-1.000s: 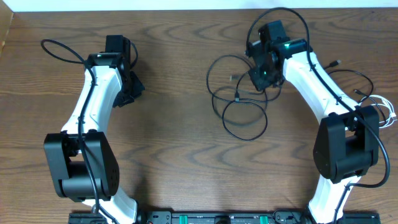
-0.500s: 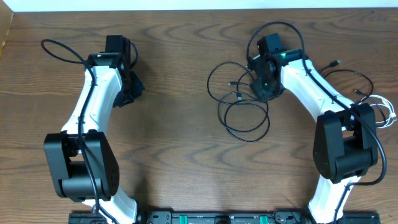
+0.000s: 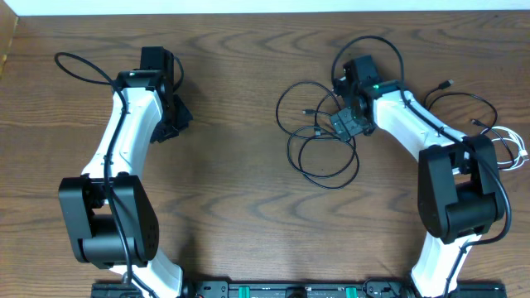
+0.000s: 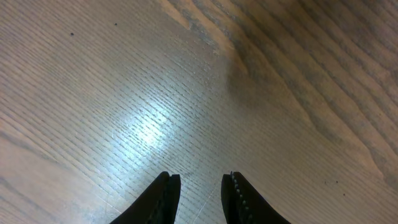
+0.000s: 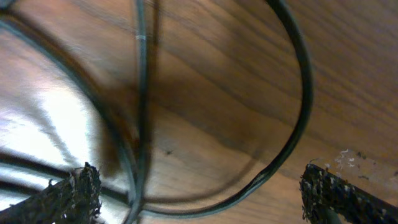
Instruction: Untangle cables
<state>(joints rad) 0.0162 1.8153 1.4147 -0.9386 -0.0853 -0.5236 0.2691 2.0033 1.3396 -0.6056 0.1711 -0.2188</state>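
Counting from overhead, I find two black cables and one white cable on the worktop. One black cable lies in several overlapping loops right of the middle. The white cable is bunched at the right edge beside my right arm's elbow, well apart from those loops. My right gripper sits over the loops and hides where they cross. Only the right wrist view shows its fingertips spread wide, with cable strands running between them on the wood and nothing clamped. My left gripper hangs over bare wood, far from all the cables. Its wrist view shows the fingers a narrow gap apart, holding nothing.
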